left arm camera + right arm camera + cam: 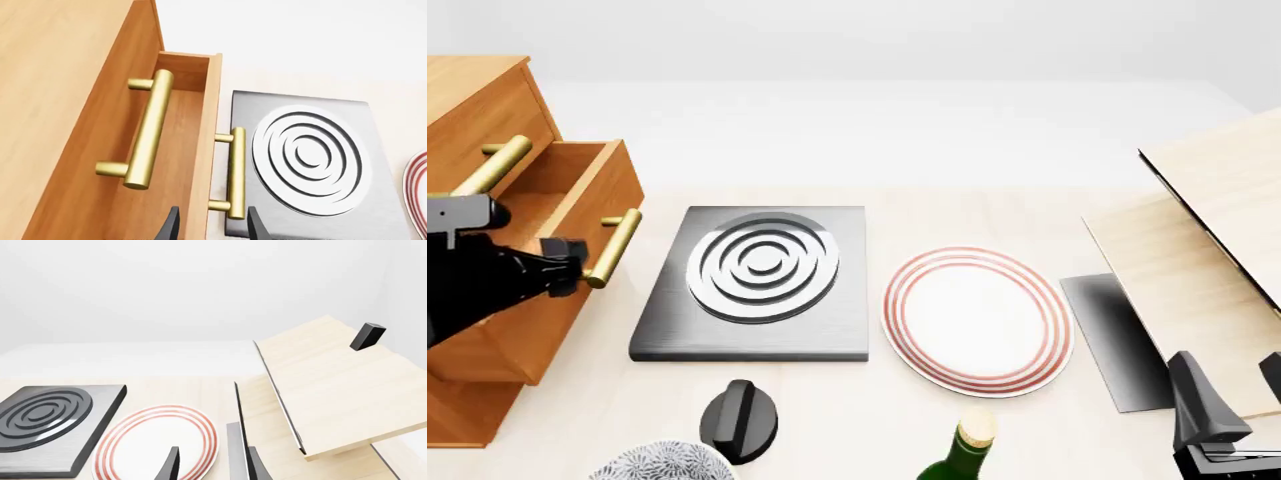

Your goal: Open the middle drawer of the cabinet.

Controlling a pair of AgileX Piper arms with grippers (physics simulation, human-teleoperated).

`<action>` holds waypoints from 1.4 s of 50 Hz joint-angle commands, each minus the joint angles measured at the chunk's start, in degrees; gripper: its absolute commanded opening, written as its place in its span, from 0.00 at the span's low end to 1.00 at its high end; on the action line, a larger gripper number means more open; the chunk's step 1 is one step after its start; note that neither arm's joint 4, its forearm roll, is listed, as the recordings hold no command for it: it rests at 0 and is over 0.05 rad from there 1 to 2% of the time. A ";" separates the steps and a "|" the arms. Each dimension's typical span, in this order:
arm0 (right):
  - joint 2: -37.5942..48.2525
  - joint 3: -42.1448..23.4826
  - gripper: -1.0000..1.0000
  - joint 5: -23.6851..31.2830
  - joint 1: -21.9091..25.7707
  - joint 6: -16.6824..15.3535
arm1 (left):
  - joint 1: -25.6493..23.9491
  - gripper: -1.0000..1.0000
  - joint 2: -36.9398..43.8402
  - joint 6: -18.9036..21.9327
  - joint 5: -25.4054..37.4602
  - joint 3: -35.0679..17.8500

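At the table's left edge stood the cabinet (pixel 478 105), orange-brown under a lighter top. Out of its front, pulled well open, jutted the middle drawer (pixel 585 215) (paler box wood showing inside), brass handle (pixel 613 247) facing the hob. Right beside the drawer lay a dark hob plate (pixel 758 285) with silver rings; beyond that plate, a red-rimmed dish (pixel 977 320). Farthest from the cabinet leaned pale wooden boards (pixel 1214 215). At the drawer's handle hung the left gripper (pixel 210 225), fingers parted on either side of the bar's end, contact unclear. Near the boards waited the right gripper (pixel 212 465), spread and empty.
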 commanded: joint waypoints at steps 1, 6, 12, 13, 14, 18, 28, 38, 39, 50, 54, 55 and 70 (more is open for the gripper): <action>0.00 0.00 1.00 0.00 0.00 0.00 | 0.06 1.00 2.81 -0.55 -3.34 2.68; -0.02 0.00 1.00 0.01 0.00 0.01 | 0.43 1.00 3.83 -0.47 -4.66 3.56; -0.01 0.00 1.00 0.01 -0.02 0.01 | 0.73 1.00 5.09 -0.01 -6.25 4.52; -0.01 0.00 1.00 0.01 -0.01 0.01 | 0.79 1.00 5.29 0.19 -6.54 4.72; -0.01 0.00 1.00 0.00 0.00 0.00 | 0.73 1.00 5.39 0.15 -6.65 4.81; -0.01 0.00 1.00 0.00 0.01 0.00 | 0.36 1.00 5.54 0.43 -6.91 5.13; -0.01 0.00 1.00 0.00 0.00 0.01 | -3.36 1.00 5.23 0.38 -6.53 6.05; 0.00 0.00 1.00 0.00 0.00 -0.01 | -7.86 1.00 1.83 0.20 -4.52 6.29; -0.01 0.00 1.00 0.00 0.01 -0.01 | -8.33 1.00 1.22 0.48 -4.08 6.18; 0.00 0.00 1.00 0.00 -0.01 0.01 | -13.45 1.00 -1.61 1.91 -1.37 4.29; 0.00 0.00 1.00 0.00 0.00 0.01 | -15.36 1.00 -0.51 2.19 -2.13 3.98; 0.00 0.00 1.00 0.00 0.01 0.00 | -15.46 1.00 -0.09 2.80 -2.67 3.99; -0.01 0.00 1.00 0.00 0.00 0.00 | -20.12 1.00 9.00 1.12 -7.67 1.45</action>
